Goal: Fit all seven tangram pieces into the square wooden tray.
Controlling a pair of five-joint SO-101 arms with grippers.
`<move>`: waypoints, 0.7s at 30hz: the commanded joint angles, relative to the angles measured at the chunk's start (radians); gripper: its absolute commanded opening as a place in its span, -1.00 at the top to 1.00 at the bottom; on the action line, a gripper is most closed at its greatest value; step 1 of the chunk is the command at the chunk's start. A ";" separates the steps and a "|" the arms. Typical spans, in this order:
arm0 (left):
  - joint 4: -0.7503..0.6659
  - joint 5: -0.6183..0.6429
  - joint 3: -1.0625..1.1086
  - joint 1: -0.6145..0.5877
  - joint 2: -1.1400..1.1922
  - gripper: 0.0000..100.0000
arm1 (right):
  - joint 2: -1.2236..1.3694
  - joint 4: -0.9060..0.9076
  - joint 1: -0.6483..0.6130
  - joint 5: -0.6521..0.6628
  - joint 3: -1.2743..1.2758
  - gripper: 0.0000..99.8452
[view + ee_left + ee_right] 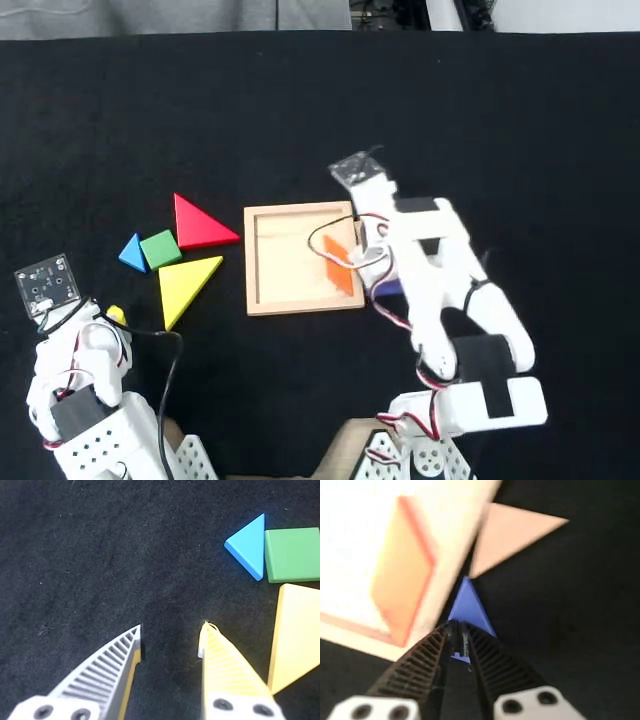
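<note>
The square wooden tray (262, 262) lies mid-table with an orange parallelogram (338, 264) inside near its right wall. The right arm (425, 260) hangs over the tray's right edge. My right gripper (457, 630) is shut, its tips just over a violet-blue triangle (470, 607) lying outside the tray rim (455, 555). A pink triangle (512, 532) lies just beyond. Left of the tray lie a red triangle (200, 224), blue triangle (248, 546), green square (292, 554) and yellow triangle (295, 635). My left gripper (171, 632) is open and holds nothing, beside the yellow triangle.
Black cloth covers the table, with open room behind the tray and at the far right. The left arm's base (85, 420) sits at the front left corner and the right arm's base (460, 410) at the front.
</note>
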 commanded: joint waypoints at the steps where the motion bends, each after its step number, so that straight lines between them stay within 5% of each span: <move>1: -0.014 0.000 0.013 0.007 -0.003 0.61 | 0.008 -0.020 0.066 0.002 -0.031 0.90; 4: -0.014 0.000 0.013 0.007 -0.003 0.61 | 0.015 -0.021 0.097 0.002 -0.031 0.76; 14: -0.014 0.000 0.013 0.007 -0.003 0.61 | -0.140 0.129 0.127 0.074 -0.101 0.76; 21: -0.014 0.000 0.013 0.007 -0.003 0.61 | -0.291 0.311 0.068 0.594 -0.045 0.61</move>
